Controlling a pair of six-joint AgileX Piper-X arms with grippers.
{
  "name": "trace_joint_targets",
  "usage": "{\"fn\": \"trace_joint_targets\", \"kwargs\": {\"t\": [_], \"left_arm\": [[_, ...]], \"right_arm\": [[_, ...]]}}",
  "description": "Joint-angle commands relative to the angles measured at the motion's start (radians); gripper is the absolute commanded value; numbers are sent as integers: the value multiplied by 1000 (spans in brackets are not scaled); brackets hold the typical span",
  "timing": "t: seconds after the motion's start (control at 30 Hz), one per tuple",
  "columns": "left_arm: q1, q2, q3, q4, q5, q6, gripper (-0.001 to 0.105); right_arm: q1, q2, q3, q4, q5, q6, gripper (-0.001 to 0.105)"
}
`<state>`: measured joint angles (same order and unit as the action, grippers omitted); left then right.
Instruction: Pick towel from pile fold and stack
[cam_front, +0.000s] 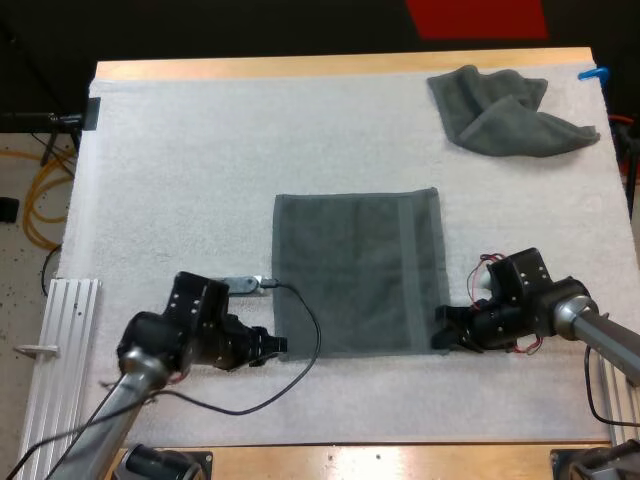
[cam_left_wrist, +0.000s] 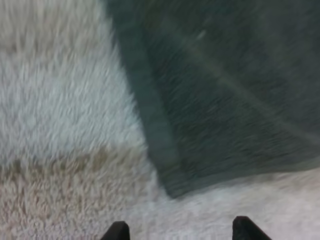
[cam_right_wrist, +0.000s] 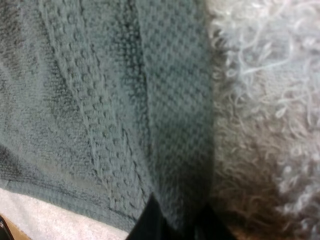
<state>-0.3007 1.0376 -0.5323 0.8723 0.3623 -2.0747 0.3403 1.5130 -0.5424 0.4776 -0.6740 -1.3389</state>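
Observation:
A dark grey-green towel (cam_front: 358, 272) lies spread flat in the middle of the white mat. A second towel (cam_front: 510, 112) sits crumpled at the far right. My left gripper (cam_front: 277, 346) is raised at the flat towel's near left corner. In the left wrist view its fingers (cam_left_wrist: 117, 231) stand apart, open, with the towel corner (cam_left_wrist: 172, 190) just ahead of them and nothing between. My right gripper (cam_front: 441, 340) is at the near right corner. In the right wrist view its fingers (cam_right_wrist: 152, 222) are close together and pinch the towel's edge (cam_right_wrist: 182, 200).
The white mat (cam_front: 180, 180) covers most of the wooden table, with bare room left of and beyond the flat towel. A ribbed metal rail (cam_front: 60, 340) runs along the table's near left side.

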Motion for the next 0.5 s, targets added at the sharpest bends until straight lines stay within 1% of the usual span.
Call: {"fn": "trace_joint_targets", "kwargs": {"t": [0.0, 0.07, 0.23, 0.37, 0.47], "left_arm": [[2, 27, 4, -32, 18, -12, 44], [2, 79, 4, -54, 32, -12, 44], [2, 208, 4, -155, 85, -12, 44], [2, 273, 4, -196, 92, -6, 44], [2, 311, 4, -228, 135, -4, 44]], "right_arm": [[3, 11, 9, 8, 40, -12, 0], [3, 11, 9, 8, 40, -12, 0], [3, 11, 9, 8, 37, -12, 0], [3, 11, 9, 8, 18, -12, 0], [3, 11, 9, 8, 17, -12, 0]]}}
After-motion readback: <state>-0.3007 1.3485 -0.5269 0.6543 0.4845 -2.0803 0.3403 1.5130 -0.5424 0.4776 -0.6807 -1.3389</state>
